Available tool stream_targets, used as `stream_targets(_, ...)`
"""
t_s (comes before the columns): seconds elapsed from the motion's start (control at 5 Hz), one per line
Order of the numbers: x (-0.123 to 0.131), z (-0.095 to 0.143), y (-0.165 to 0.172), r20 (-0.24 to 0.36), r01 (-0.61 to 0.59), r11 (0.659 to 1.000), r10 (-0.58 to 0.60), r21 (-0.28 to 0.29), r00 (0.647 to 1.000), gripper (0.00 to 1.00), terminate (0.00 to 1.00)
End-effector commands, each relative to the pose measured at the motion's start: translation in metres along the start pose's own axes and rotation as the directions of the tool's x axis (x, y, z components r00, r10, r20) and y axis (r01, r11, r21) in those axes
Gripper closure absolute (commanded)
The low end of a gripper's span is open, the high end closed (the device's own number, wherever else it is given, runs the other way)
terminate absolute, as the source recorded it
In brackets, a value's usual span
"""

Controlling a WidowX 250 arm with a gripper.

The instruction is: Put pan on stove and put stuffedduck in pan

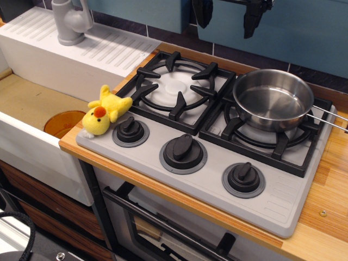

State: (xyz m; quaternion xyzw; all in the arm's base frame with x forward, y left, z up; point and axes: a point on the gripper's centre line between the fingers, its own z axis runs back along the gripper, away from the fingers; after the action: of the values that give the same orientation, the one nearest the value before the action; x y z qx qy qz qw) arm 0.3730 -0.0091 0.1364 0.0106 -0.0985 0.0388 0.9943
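The shiny steel pan (273,100) sits on the right burner of the grey stove (217,179), its wire handle pointing right over the wooden counter. The pan looks empty. The yellow stuffedduck (103,112) lies on the stove's front left corner, beside the left knob (130,130) and touching the left grate's edge. My gripper (227,16) hangs high at the top of the view, above and behind the burners. Its two black fingers (253,19) are spread wide apart with nothing between them. It is well away from both the pan and the duck.
A white sink (32,103) lies left of the stove, with an orange round disc (64,122) in its basin and a grey faucet (70,22) at the back. The left burner (176,84) is bare. Wooden counter (331,212) runs to the right. An oven door (163,228) is below.
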Motion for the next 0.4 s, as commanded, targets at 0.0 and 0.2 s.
stream_targets(0.0, 0.000, 0.000, 0.000, 0.000, 0.000, 1.000, 0.000, 0.000, 1.000, 0.00, 0.00)
stream_targets(0.2, -0.003, -0.024, -0.010, 0.060, -0.026, 0.999, 0.024, 0.026, 0.998, 0.00, 0.00)
